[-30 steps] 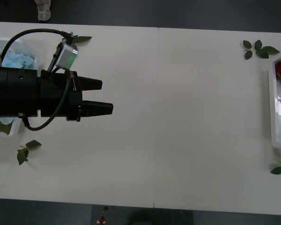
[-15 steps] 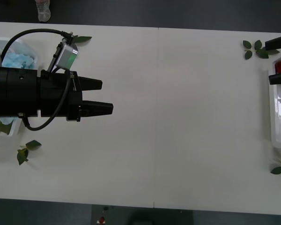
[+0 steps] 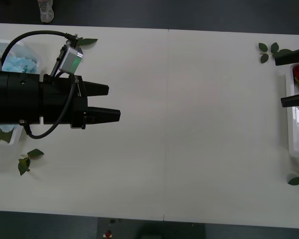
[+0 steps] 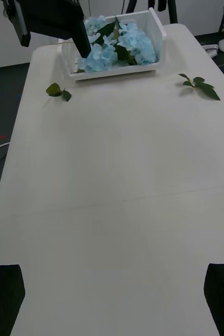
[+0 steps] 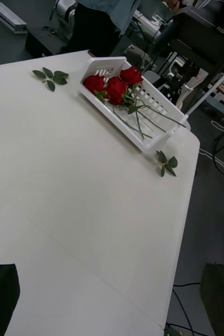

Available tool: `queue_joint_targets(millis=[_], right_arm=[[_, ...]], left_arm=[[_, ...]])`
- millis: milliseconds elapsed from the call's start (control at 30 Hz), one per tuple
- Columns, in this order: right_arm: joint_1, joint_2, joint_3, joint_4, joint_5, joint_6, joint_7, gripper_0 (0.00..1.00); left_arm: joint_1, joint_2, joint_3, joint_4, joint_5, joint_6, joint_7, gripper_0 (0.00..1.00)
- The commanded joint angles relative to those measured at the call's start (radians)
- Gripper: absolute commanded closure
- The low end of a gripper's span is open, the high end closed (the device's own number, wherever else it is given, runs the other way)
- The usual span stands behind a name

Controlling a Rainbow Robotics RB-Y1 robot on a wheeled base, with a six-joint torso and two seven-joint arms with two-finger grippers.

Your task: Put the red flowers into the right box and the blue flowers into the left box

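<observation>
Evidently sorted already: red flowers (image 5: 113, 87) lying in the right box (image 5: 155, 131), well below the spread fingers of the right gripper (image 3: 291, 79), and blue flowers (image 4: 117, 47) heaped in the left box (image 4: 156, 29), just behind the left gripper (image 3: 108, 102), released over bare desk (image 3: 189, 124). Light, soft and easily crushed at the heads, so best pinched mid-stem, away from petals.

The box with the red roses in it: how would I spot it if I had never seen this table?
Start at the long white table and go to its end on the robot's right. There sits the right box, a shallow white tray with three red flowers lying in it, heads together, stems along the floor. The left box at the far end holds blue flowers instead.
</observation>
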Motion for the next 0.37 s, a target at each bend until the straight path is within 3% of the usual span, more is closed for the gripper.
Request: queue_joint_targets(millis=[33, 367], right_arm=[[-0.006, 0.012, 0.001, -0.037, -0.005, -0.010, -0.012, 0.00], [-0.006, 0.014, 0.001, -0.037, -0.005, -0.010, -0.012, 0.00]], left_arm=[[0.010, 0.013, -0.003, -0.023, 0.000, -0.009, -0.025, 0.00], [0.010, 0.013, -0.003, -0.023, 0.000, -0.009, -0.025, 0.00]])
